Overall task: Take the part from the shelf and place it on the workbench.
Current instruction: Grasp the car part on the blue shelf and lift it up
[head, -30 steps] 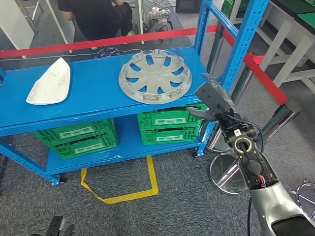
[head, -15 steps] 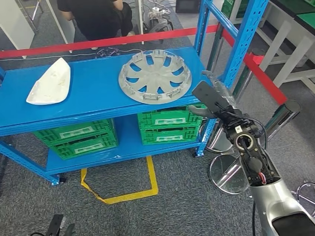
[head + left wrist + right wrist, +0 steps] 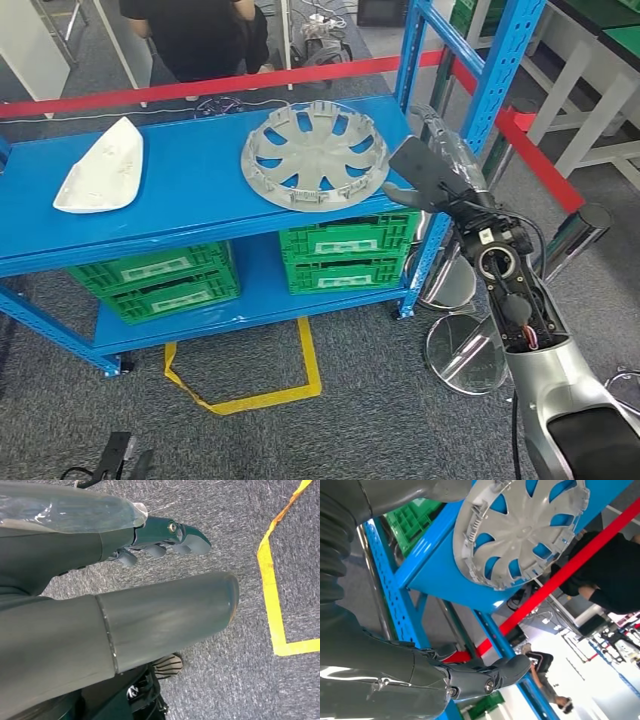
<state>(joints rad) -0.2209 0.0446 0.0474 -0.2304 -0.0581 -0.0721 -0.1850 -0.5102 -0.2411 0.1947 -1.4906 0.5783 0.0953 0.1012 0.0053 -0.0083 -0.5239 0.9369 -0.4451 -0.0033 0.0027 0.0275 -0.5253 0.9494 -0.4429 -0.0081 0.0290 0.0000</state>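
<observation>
progress early: round grey plastic wheel cover [image 3: 315,155] lies ungrasped on blue metal shelf [image 3: 189,185]; right hand [image 3: 426,175] beside it, fingers apart, empty.

Right arm [image 3: 543,370] raised from lower right, reaching forward and up, silver forearm with exposed wrist joint [image 3: 498,268]. Right hand [image 3: 430,175] held flat, fingers extended and apart, thumb [image 3: 398,193] jutting sideways; nothing held. Right wrist view: fingers [image 3: 497,672] straight, thumb apart from them. Left hand [image 3: 166,532] hanging low, pointing at floor, fingers loosely extended, nothing in them; thick grey thumb [image 3: 170,612] alongside.
</observation>
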